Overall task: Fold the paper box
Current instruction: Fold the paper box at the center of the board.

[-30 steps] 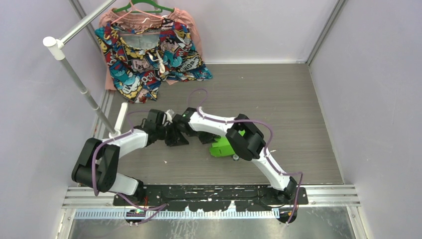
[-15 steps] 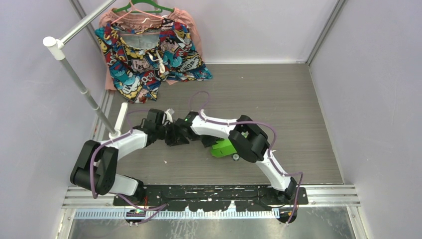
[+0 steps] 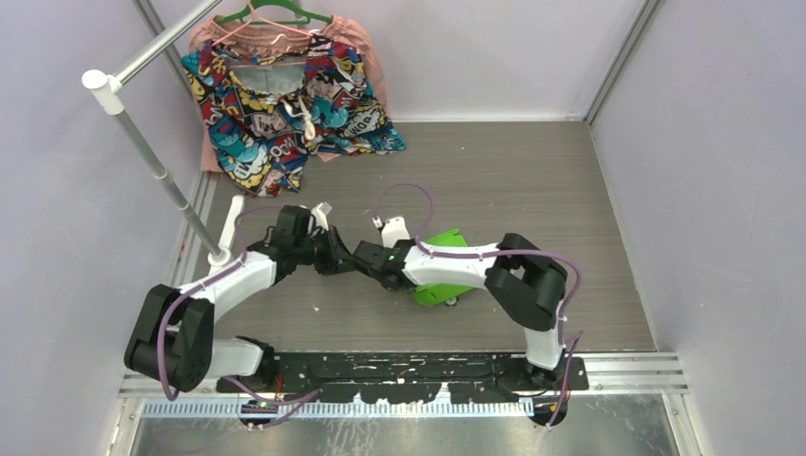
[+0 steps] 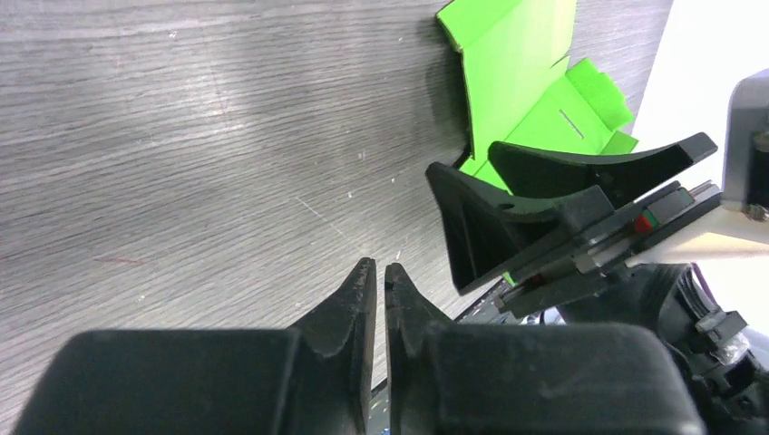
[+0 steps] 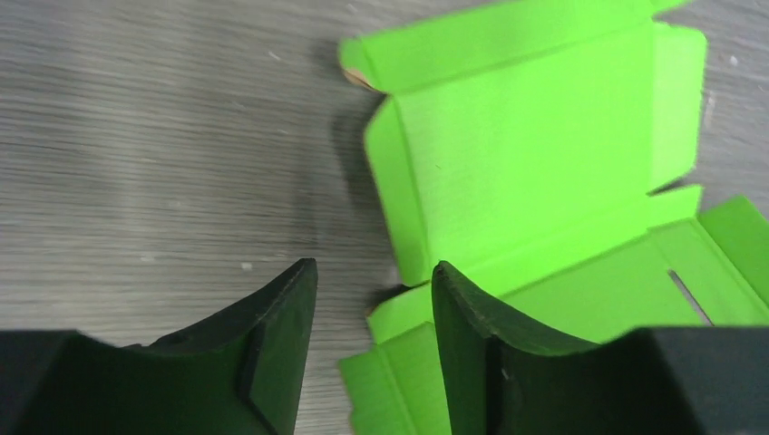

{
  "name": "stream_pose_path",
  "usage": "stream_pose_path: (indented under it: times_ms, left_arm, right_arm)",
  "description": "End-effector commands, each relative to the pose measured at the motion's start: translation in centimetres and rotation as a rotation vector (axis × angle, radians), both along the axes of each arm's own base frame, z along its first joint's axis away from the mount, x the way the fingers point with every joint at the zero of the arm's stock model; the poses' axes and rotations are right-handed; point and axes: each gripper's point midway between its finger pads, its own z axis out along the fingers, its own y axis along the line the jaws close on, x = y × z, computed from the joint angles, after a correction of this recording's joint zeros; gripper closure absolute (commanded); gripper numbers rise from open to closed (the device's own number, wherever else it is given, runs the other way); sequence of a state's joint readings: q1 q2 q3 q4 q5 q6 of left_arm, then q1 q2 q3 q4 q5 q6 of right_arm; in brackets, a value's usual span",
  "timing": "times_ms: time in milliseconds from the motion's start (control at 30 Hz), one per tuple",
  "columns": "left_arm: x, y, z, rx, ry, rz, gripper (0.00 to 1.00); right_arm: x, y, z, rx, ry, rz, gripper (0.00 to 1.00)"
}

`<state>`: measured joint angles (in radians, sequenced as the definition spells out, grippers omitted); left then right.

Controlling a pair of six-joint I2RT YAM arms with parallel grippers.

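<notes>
The paper box [image 3: 445, 239] is a lime-green die-cut sheet lying open on the grey table, partly hidden under my right forearm. It also shows in the left wrist view [image 4: 517, 54] and in the right wrist view [image 5: 526, 145], with flaps and a slot visible. My right gripper [image 3: 366, 261] is open at the box's left edge [image 5: 372, 272]; one finger [image 5: 490, 335] lies over the green card, the other over bare table. My left gripper [image 3: 335, 255] is shut and empty [image 4: 374, 272], tip to tip with the right gripper [image 4: 467, 161], just left of the box.
A colourful patterned garment [image 3: 285, 85] hangs on a green hanger at the back left. A white rack pole [image 3: 152, 152] slants down to its foot [image 3: 231, 223] near my left arm. A black rail [image 3: 409, 366] runs along the near edge. Walls close both sides.
My right arm swung its elbow out to the right and drew its forearm nearer across the box, uncovering more green behind it. My left gripper rose a little, shut.
</notes>
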<state>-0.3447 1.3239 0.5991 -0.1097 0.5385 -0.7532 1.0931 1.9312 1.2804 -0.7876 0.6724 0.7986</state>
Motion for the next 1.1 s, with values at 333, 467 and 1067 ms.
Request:
stream_pose_path:
  times_ms: [333,467,1067]
  left_arm:
    - [0.7,0.4,7.9,-0.016,-0.176,0.014,0.5]
    - [0.5,0.2,8.8,-0.027,-0.184,0.014,0.5]
    - [-0.4,-4.8,7.6,0.024,-0.162,-0.085,0.22]
  right_arm:
    - [1.8,2.3,12.9,0.405,-0.207,0.065,0.4]
    - [-0.7,-1.0,10.8,0.416,-0.138,-0.021,0.49]
    - [-5.4,-6.4,2.3,0.365,0.006,-0.16,0.53]
